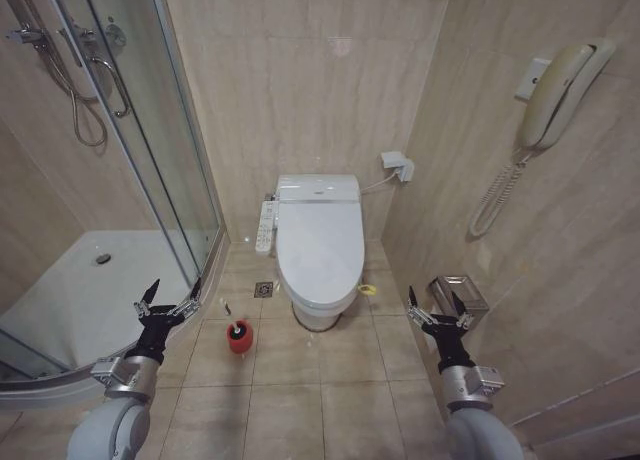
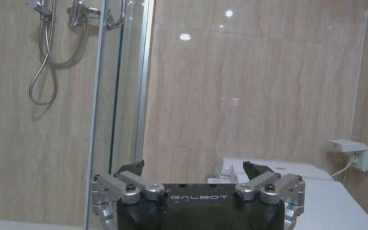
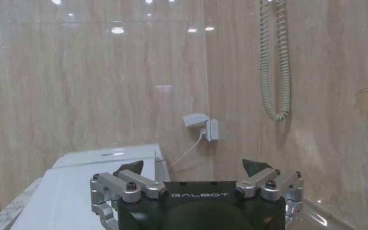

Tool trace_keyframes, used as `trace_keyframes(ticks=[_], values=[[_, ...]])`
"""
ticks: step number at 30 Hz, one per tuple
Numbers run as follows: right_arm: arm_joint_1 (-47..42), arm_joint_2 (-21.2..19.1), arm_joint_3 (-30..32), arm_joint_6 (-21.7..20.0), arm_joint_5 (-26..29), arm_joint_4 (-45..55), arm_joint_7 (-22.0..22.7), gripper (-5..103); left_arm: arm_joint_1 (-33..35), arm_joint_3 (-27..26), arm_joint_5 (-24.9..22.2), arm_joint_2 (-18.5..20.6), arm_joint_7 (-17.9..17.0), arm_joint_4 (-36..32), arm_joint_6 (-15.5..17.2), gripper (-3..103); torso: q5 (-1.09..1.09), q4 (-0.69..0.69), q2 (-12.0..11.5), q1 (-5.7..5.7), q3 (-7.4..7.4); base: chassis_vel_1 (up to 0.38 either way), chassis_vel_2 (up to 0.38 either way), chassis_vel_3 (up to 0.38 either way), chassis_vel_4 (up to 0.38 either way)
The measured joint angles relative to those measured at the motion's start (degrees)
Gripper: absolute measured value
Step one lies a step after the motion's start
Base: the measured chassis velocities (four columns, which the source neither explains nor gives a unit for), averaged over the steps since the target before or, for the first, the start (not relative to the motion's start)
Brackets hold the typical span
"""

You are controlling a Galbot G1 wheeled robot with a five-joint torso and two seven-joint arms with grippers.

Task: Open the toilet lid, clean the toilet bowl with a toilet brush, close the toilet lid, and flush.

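The toilet lid [image 1: 320, 238] lies shut, glossy white, over the toilet bowl [image 1: 318, 313] against the back wall, with a yellow-green tab [image 1: 367, 290] on the floor to its right. A white button panel [image 1: 265, 226] sticks out on its left. The toilet brush [image 1: 239, 335], black in a red cup holder, stands on the floor left of the bowl. My left gripper [image 1: 168, 298] hovers open, low on the left beside the shower rim, short of the brush. My right gripper [image 1: 438, 307] hovers open, low on the right, level with the bowl's front. Both wrist views show open fingers [image 2: 132, 168] [image 3: 256, 167] aimed at the back wall.
A curved glass shower door [image 1: 150, 140] and white shower tray [image 1: 80, 290] fill the left. A wall phone [image 1: 555, 90] with coiled cord and a metal paper holder [image 1: 460, 295] hang on the right wall. A floor drain [image 1: 263, 289] sits left of the bowl. Bare tiles [image 1: 300, 400] lie in front.
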Motion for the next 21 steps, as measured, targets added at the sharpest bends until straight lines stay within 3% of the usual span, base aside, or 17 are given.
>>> trace_keyframes(ticks=[21], values=[[0.01,0.00,0.00,0.00,0.00,0.00,0.00,100,0.00,0.00,0.00,0.00,0.00,0.00,0.00,100,0.00,0.00,-0.01,0.02,0.01,0.000,0.000,0.000,0.000]])
